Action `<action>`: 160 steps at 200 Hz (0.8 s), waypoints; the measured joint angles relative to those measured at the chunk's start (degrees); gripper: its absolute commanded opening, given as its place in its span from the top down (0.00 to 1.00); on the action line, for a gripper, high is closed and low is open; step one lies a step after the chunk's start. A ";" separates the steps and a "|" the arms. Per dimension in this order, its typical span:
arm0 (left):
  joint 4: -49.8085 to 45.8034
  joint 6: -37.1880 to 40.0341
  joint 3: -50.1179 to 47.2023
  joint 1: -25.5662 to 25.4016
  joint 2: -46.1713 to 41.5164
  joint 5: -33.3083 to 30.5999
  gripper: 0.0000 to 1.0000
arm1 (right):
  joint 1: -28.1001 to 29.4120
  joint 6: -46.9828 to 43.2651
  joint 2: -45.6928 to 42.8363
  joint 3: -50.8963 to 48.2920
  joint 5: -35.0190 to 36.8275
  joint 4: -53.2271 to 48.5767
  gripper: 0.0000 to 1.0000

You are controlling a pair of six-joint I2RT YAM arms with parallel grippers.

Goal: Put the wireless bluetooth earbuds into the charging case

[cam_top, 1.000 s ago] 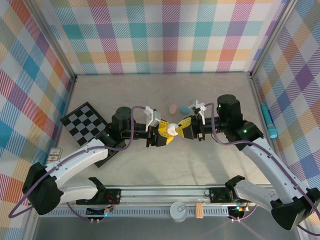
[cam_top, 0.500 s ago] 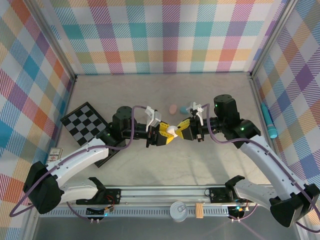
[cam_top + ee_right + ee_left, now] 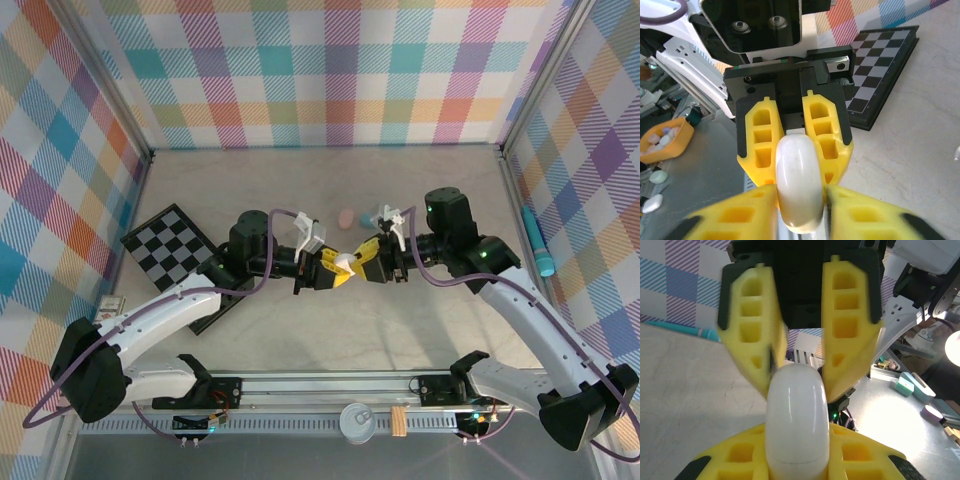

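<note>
A white pebble-shaped charging case (image 3: 345,262) hangs above the table's middle between both grippers. My left gripper (image 3: 335,270) is shut on its near end; in the left wrist view my yellow fingers (image 3: 735,460) press both sides of the case (image 3: 797,420). My right gripper (image 3: 358,262) faces it from the other side. Its jaws stand open, close around the case (image 3: 797,175) with a thin gap beside one finger (image 3: 860,215). The case's lid is closed. An orange dish (image 3: 684,134) off the table holds several small pale pieces, perhaps earbuds.
A pinkish case (image 3: 346,217) and a pale blue case (image 3: 370,218) lie just behind the grippers. A chessboard (image 3: 170,245) lies at the left under the left arm. A teal pen-like stick (image 3: 541,243) lies by the right wall.
My left gripper has closed onto the white case. My right gripper's jaws have loosened from it. Both grippers and the case have stayed in about the same place.
</note>
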 measured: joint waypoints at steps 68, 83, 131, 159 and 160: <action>1.51 2.62 -1.16 0.11 -0.20 -1.57 0.91 | 0.37 5.07 -0.28 0.04 8.66 3.72 0.42; 1.75 4.09 -2.23 0.04 -0.59 -1.51 0.91 | 0.37 6.84 -0.20 0.04 10.62 5.77 0.40; 3.96 7.85 -5.53 0.00 -2.82 -3.08 0.94 | 0.37 10.38 0.31 -0.02 12.26 9.55 0.29; 5.18 10.78 -8.66 0.00 -3.93 -7.15 0.95 | -0.35 14.99 -1.75 -1.86 14.27 13.68 0.27; 5.25 10.84 -8.76 0.00 -3.98 -7.23 0.95 | -0.39 15.19 -1.84 -1.92 14.36 13.77 0.27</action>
